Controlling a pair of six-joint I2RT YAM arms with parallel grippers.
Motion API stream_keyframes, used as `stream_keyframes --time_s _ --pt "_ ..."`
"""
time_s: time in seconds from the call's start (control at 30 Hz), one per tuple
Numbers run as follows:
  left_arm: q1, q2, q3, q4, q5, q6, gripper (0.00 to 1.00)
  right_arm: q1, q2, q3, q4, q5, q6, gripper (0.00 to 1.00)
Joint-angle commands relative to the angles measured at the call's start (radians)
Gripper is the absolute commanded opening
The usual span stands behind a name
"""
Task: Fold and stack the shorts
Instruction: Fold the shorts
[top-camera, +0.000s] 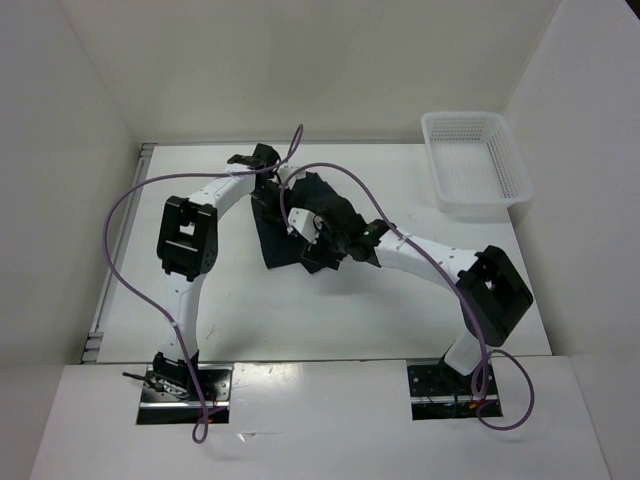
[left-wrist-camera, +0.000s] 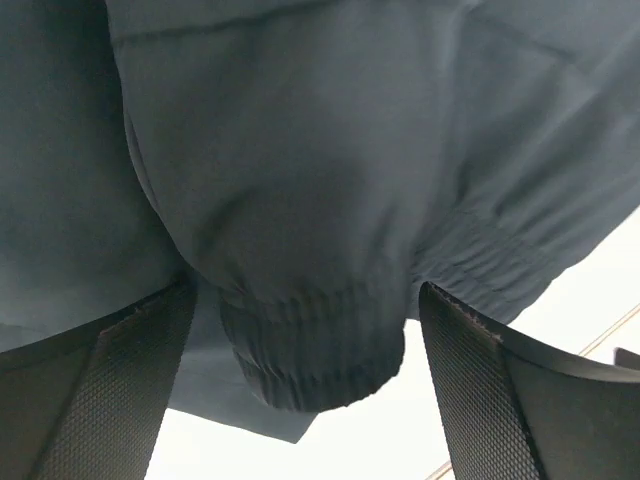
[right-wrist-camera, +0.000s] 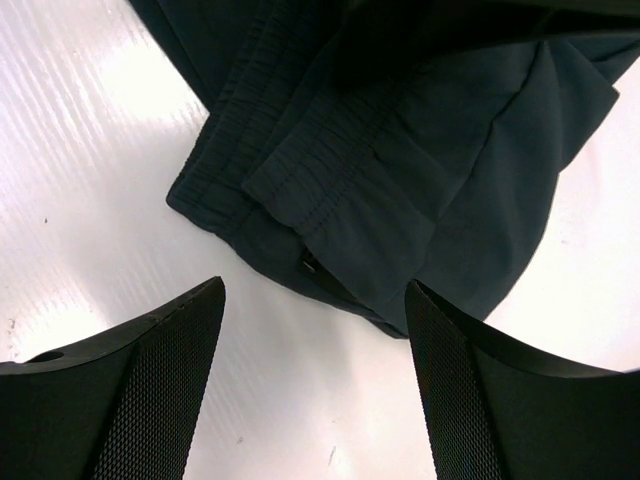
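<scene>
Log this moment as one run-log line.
shorts: bunched on table | left jaws: open, fabric fold between them | right jaws: open, by shorts' edge | basket: far right, apart

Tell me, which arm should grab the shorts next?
Probably the left. The open left gripper has a bunch of the shorts hanging right between its fingers, ready to pinch. The right gripper is open too, but mostly bare table lies between its fingers, with the shorts' edge just ahead.
</scene>
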Motion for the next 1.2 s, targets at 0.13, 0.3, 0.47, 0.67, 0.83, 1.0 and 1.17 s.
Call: stream_keyframes --time_s 0.13,0.3,0.47,0.67,0.83,1.0,1.17 --pt "-0.012 0.004 0.049 -0.06 0.058 0.007 0.76 -0.076 -0.09 -0.075 0.116 -0.045 0.073 0.78" --pt "-0.021 0.012 0.115 -0.08 0.135 0.007 0.29 -0.152 -0.099 -0.096 0.116 -0.065 0.085 0.78" --pt "-0.021 -0.035 0.24 -0.183 0.144 0.007 0.0 -0.199 -0.108 -0.134 0.148 -0.074 0.113 0.8" --pt "-0.031 0.022 0.651 -0.461 0.184 0.007 0.0 -0.251 -0.108 -0.135 0.18 -0.085 0.165 0.8" --pt "0.025 0.065 0.771 -0.461 0.114 0.007 0.0 -0.278 -0.089 -0.115 0.17 -0.106 0.174 0.8" --pt "0.1 0.132 0.539 -0.461 0.123 0.007 0.0 -0.278 -0.056 -0.105 0.159 -0.14 0.185 0.81" --pt "0.198 0.177 0.41 -0.452 0.216 0.007 0.05 -0.278 -0.035 -0.087 0.168 -0.14 0.185 0.81"
